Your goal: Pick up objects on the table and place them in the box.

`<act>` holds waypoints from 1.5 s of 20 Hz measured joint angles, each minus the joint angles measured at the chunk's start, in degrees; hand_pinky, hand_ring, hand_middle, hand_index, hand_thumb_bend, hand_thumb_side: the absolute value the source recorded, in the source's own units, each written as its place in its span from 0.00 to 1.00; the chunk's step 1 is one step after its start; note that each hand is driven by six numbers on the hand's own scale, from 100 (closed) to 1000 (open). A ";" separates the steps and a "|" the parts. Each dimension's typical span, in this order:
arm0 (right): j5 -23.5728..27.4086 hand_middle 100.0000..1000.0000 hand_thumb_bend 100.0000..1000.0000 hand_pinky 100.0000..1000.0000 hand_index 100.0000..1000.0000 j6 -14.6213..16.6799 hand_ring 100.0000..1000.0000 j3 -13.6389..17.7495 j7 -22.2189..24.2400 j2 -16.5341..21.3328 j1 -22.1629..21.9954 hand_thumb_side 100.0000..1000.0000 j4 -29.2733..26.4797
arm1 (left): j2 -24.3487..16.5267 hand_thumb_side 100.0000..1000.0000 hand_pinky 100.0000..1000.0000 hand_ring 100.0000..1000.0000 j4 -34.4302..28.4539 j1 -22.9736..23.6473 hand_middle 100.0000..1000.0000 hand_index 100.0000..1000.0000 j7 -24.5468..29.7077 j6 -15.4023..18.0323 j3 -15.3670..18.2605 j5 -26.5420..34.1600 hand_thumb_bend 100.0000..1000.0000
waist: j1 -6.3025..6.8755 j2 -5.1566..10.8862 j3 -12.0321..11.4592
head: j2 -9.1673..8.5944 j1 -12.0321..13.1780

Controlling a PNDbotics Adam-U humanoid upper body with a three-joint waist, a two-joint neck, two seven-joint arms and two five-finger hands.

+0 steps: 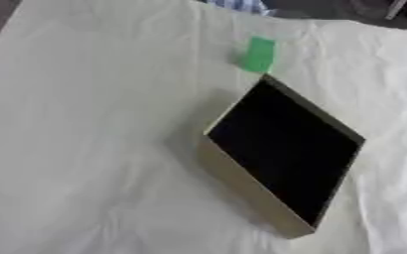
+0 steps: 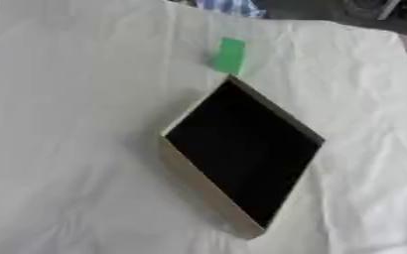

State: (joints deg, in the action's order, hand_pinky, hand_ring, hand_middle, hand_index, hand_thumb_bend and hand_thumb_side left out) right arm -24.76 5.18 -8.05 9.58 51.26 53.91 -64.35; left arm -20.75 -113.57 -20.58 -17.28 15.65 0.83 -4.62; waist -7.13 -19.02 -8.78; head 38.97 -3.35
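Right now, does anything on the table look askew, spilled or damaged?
Nothing looks spilled or damaged. The box sits turned corner-on rather than square to the view, its inside dark. A small green object lies just beyond its far corner on the wrinkled white cloth. No hand is in view.

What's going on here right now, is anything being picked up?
Nothing is being handled at this moment; neither robot hand is in view. A shallow box with a dark inside sits on the white cloth that covers the table. A small green object stands just beyond the box's far corner, outside it. Nothing can be made out inside the box.
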 measured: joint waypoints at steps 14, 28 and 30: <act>-4.66 0.88 0.00 0.85 0.92 10.47 0.91 -2.59 9.09 -6.41 5.17 0.94 7.41 | 0.03 0.56 0.50 0.59 0.00 0.08 0.59 0.72 0.78 -0.04 -0.60 0.69 0.00 | 0.65 0.91 0.53 | 0.41 -0.92; -1.43 0.88 0.14 0.87 0.94 13.56 0.92 -4.70 30.34 -10.81 8.05 0.52 5.82 | 0.06 0.57 0.50 0.59 0.00 0.06 0.59 0.72 1.38 -0.32 -0.69 1.18 0.00 | 0.30 1.09 -0.46 | 0.61 -1.39; -1.20 0.87 0.14 0.87 0.94 13.50 0.92 -4.87 31.76 -11.52 8.47 0.48 5.65 | 0.07 0.57 0.50 0.59 0.00 0.06 0.59 0.72 1.44 -0.38 -0.69 1.25 0.00 | 0.20 1.12 -0.71 | 0.61 -1.39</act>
State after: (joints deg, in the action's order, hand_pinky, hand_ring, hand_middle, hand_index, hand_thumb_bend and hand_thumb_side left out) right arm -25.96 18.68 -12.92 41.34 39.74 62.38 -58.70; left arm -20.68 -113.57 -20.52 -15.84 15.27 0.15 -3.36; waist -6.93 -17.91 -9.50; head 39.58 -4.74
